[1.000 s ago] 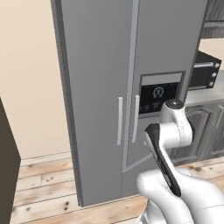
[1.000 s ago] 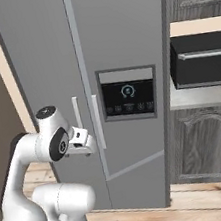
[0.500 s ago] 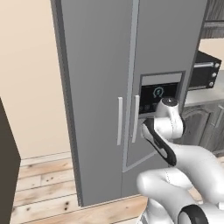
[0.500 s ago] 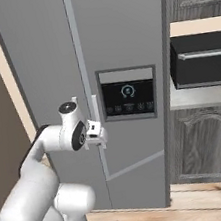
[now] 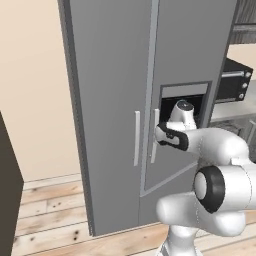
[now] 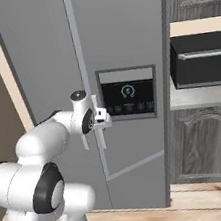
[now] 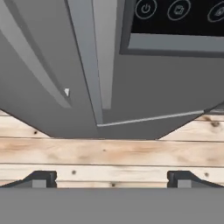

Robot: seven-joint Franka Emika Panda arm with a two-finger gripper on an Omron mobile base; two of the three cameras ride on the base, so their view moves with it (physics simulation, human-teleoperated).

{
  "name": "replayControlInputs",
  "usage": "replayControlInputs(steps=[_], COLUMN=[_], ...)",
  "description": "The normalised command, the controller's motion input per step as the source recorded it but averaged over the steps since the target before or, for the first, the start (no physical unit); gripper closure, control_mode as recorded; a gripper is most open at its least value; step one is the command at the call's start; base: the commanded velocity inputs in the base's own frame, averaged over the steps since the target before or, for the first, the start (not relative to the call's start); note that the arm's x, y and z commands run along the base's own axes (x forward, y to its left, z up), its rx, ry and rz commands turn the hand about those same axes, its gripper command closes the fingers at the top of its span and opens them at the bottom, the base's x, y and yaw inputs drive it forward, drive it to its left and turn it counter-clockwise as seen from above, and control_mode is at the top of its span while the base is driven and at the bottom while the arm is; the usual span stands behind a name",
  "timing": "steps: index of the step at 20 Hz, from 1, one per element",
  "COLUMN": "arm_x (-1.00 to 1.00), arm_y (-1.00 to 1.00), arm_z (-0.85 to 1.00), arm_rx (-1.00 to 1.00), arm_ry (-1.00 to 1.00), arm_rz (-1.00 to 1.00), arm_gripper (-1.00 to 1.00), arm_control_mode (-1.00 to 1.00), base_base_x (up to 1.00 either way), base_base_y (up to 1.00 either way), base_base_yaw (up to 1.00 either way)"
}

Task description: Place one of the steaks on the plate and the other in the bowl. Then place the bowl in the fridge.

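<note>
Tool (image 6: 104, 121) spread wide, empty, held just in front of the tall plain grey fridge (image 5: 115, 75), level with its slim vertical light handles (image 5: 136, 138); both doors shut. Step in hand, as judged: opening a door. Advise centring one handle between the fingertips (image 7: 41, 178) before closing, then pulling along the door's arc, not straight back. Steaks, plate, bowl out of frame. Room: pale wooden plank floor (image 5: 55, 210), black microwave (image 6: 201, 60) on grey counter (image 6: 202, 99) right, dark cabinets below.
</note>
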Motion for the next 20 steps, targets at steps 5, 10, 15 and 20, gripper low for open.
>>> replayControlInputs(steps=[5,10,15,20], arm_x=[0.62,0.79,0.61,0.43], arm_y=[0.08,0.04,0.25,0.05], arm_z=[-0.15,-0.09,-0.11,-0.14], arm_rx=[0.0,0.0,0.0,0.0], arm_ry=[-0.05,-0.13,-0.06,0.0], arm_rz=[0.01,0.03,0.0,0.0], arm_gripper=[-1.0,-1.0,-1.0,-1.0], arm_control_mode=[-1.0,-1.0,-1.0,-1.0], base_base_x=[0.0,0.0,0.0,0.0], base_base_y=[0.0,0.0,0.0,0.0], base_base_yaw=[0.0,0.0,0.0,0.0])
